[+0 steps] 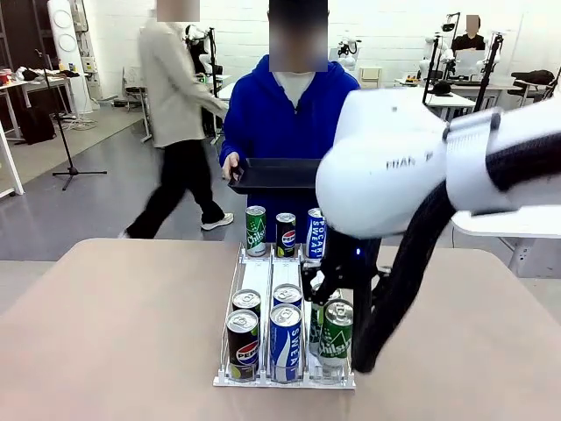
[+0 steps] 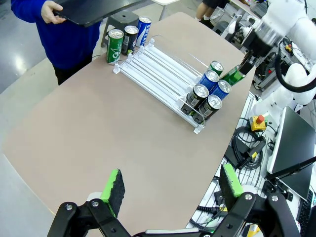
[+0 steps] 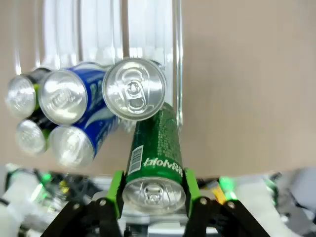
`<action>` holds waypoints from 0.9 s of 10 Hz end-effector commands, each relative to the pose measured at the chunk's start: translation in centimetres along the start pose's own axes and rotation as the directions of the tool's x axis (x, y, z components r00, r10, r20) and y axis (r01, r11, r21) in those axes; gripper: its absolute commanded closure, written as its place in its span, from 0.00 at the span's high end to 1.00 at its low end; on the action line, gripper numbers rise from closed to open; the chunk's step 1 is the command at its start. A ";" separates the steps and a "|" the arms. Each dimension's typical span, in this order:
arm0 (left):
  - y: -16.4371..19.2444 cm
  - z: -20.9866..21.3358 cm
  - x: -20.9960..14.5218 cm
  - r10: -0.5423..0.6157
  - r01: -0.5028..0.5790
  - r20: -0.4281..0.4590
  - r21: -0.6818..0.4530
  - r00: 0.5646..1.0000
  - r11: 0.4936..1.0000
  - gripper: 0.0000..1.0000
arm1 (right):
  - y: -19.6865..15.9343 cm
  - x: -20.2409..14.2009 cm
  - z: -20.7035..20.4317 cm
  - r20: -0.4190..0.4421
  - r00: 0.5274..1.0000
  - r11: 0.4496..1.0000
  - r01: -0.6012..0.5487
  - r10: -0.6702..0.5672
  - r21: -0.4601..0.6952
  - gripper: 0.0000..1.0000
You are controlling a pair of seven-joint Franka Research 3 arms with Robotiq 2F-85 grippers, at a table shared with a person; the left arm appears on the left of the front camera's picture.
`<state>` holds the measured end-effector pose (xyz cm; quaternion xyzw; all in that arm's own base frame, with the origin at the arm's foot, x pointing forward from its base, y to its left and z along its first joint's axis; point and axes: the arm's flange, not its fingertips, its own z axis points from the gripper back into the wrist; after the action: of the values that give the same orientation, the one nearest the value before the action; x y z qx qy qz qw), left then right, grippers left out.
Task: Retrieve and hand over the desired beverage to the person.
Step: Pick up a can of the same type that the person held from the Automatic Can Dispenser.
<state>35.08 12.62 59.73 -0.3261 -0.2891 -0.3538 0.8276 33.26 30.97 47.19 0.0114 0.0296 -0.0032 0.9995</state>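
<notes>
6 cans crowd the near end of a clear 3-lane rack (image 1: 257, 276) on the desk (image 1: 123, 333): 2 black Pepsi cans (image 1: 242, 344) in the left lane, 2 blue cans (image 1: 285, 340) in the middle lane, and 2 green cans on the right. The right gripper (image 3: 154, 190) is clamped on 1 of those, the green Chilsung can (image 3: 155, 153), with a green pad (image 3: 117, 190) pressed to each side of it and its pull-tab top facing the wrist camera. In the left wrist view this can leans at a tilt at the rack's front right corner, just beside the other green can (image 3: 134, 89), which stands upright in its lane.

At the far end of the rack 3 more cans stand upright in a row: a green one (image 1: 255, 231), a Pepsi one (image 1: 286, 234) and a blue Pocari Sweat one (image 1: 316, 233).

The person (image 1: 280, 114) in the bright blue hoodie stands at the far side of the desk, just behind those 3 cans, and holds a black tray (image 1: 276, 174) level in front of the body, a hand (image 1: 230, 165) gripping its edge.

The left gripper (image 2: 173, 183) hangs above the bare desk near its edge, well apart from the rack, jaws spread wide with nothing between the green pads (image 2: 113, 186).
</notes>
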 end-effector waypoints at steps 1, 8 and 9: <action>0.1 0.1 0.0 -0.022 0.023 0.017 -0.011 1.000 1.000 1.00 | 1.1 0.1 8.3 -0.087 0.996 0.995 -0.018 0.009 -0.102 0.00; 0.1 0.1 0.0 -0.022 0.023 0.017 -0.011 1.000 1.000 1.00 | 5.1 7.7 23.7 0.086 0.996 0.994 -0.017 0.026 -0.111 0.00; 0.1 0.1 0.0 -0.022 0.023 0.017 -0.011 1.000 1.000 1.00 | 4.5 10.1 23.9 0.102 0.995 0.995 0.016 -0.006 -0.094 0.00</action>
<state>35.08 12.62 59.74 -0.3263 -0.2889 -0.3538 0.8276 42.57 33.80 69.26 -0.0392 -0.0095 0.0182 0.9990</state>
